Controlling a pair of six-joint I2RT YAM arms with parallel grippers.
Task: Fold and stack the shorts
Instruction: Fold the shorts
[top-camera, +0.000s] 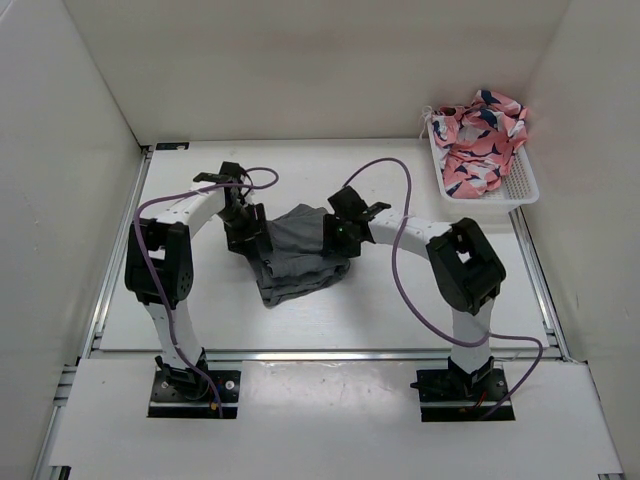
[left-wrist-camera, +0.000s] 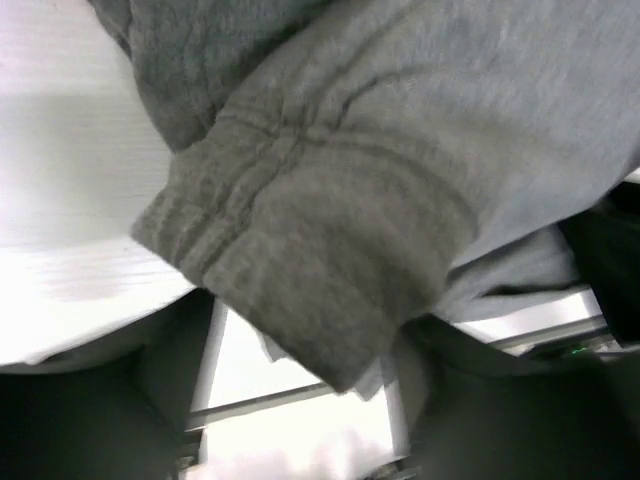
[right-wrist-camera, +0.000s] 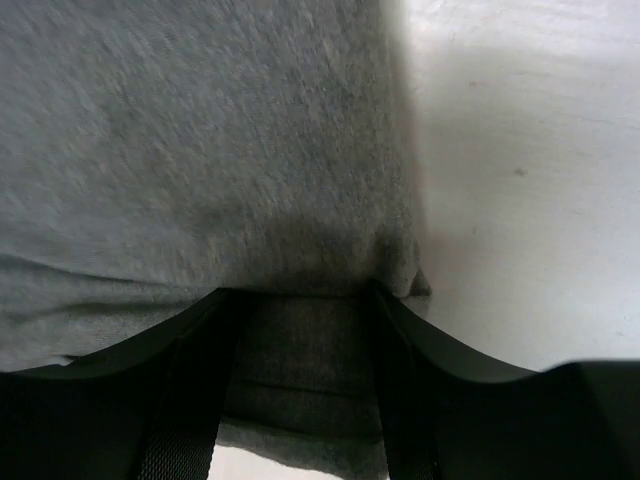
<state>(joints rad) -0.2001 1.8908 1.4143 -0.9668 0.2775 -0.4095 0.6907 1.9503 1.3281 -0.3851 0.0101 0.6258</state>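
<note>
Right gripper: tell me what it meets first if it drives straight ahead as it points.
The shorts: their grey cloth lies between the fingers of the right gripper and fills the view ahead.

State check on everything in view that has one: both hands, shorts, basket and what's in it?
left hand: open, shorts hem draped across the spread jaws.
right hand: open, cloth lying in the gap between the jaws.
shorts: loose rumpled heap between the two hands, not a neat fold.
basket: upright, far right, filled.
pink cloth: crumpled, piled in the basket above its rim.
</note>
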